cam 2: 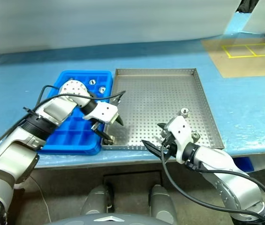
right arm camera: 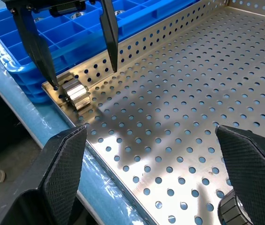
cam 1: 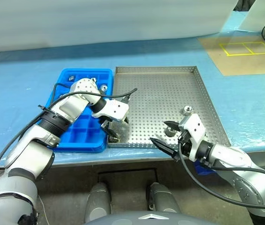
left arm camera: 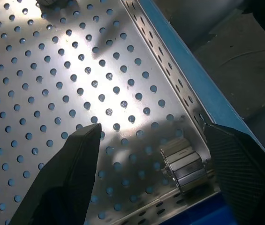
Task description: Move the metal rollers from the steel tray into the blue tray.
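The steel tray (cam 1: 155,75) lies at the table's centre, with the blue tray (cam 1: 78,136) against its left side. One metal roller (left arm camera: 184,164) lies on its side in the steel tray's near-left corner. My left gripper (left arm camera: 152,126) hangs open just above it, its fingers either side, not touching. Three more rollers (cam 2: 184,112) (cam 2: 195,136) stand near the tray's near-right corner. My right gripper (cam 1: 159,131) hovers open and empty beside them. Three rollers (cam 2: 92,82) (cam 2: 102,89) sit in far cells of the blue tray.
The table has a light blue cover (cam 1: 24,79). A brown board with yellow tape lines (cam 1: 245,49) lies at the far right. The steel tray's near rim (right arm camera: 99,154) runs close to the table's front edge.
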You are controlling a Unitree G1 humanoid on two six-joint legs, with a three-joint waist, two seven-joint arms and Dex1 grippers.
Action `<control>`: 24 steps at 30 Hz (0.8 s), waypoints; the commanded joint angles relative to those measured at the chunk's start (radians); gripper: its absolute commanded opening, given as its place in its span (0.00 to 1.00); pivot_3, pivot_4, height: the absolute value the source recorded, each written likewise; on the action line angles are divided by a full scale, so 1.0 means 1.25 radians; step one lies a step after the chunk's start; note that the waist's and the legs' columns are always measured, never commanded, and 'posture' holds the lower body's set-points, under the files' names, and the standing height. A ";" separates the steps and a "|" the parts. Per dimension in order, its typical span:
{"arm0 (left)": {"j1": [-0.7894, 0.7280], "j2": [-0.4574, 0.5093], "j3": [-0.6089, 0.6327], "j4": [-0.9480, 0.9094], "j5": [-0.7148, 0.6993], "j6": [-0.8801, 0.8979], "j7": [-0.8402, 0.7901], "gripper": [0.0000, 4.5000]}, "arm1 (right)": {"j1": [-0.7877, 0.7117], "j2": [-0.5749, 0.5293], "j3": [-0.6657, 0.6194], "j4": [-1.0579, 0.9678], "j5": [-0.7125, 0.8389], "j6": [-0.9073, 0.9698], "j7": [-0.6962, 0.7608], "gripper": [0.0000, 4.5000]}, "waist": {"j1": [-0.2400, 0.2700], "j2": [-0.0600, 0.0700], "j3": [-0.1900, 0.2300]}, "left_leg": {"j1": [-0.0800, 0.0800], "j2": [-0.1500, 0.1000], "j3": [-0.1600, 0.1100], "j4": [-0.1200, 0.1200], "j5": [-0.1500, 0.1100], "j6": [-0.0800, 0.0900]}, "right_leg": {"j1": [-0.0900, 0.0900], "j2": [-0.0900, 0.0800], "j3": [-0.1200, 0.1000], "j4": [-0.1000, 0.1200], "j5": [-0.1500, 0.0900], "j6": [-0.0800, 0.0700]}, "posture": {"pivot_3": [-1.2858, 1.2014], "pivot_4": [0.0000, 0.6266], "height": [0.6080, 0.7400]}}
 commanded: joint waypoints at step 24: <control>0.009 0.013 -0.027 -0.033 0.044 0.043 -0.003 0.81 | 0.014 0.024 0.009 -0.012 -0.023 -0.024 -0.014 1.00 | -0.006 0.000 0.000 | 0.000 0.000 0.000 0.000 0.000 0.000 | 0.000 0.000 0.000 0.000 0.000 0.000 | 0.37 0.24 1.00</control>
